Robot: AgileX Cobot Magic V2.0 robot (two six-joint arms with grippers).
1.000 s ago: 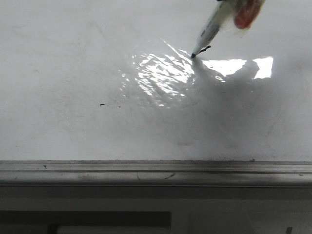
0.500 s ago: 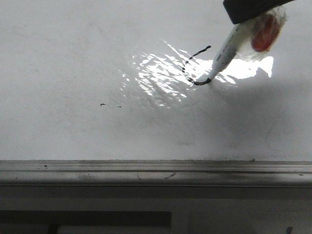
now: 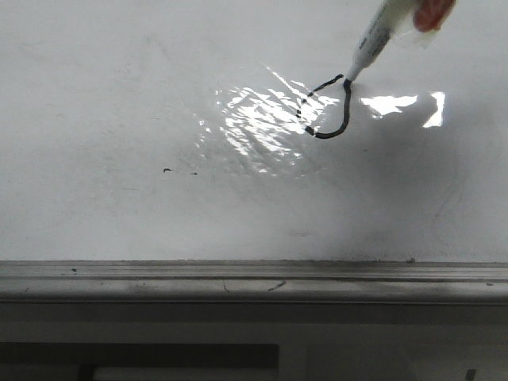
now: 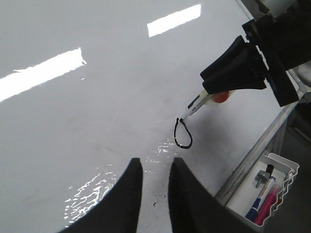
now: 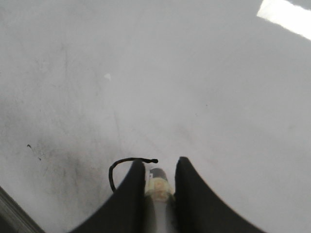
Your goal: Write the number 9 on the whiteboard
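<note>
The whiteboard (image 3: 119, 103) fills the front view, glossy white with glare. On it is a black drawn loop of the number 9 (image 3: 346, 111), closed at the far right; no tail shows. It also shows in the left wrist view (image 4: 188, 138) and partly in the right wrist view (image 5: 119, 165). A white marker (image 3: 371, 46) has its tip on the loop's top end. My right gripper (image 5: 156, 167) is shut on the marker (image 5: 158, 183). My left gripper (image 4: 155, 165) is open and empty, held back well away from the loop.
A grey metal ledge (image 3: 254, 278) runs along the board's near edge. A tiny black tick mark (image 3: 167, 170) sits left of the loop. A white tray (image 4: 265, 191) with spare markers hangs beyond the board's edge in the left wrist view.
The marker drew down and round from a short stroke, then back up the right side, closing the loop. Its tip now rests at the loop's top.
</note>
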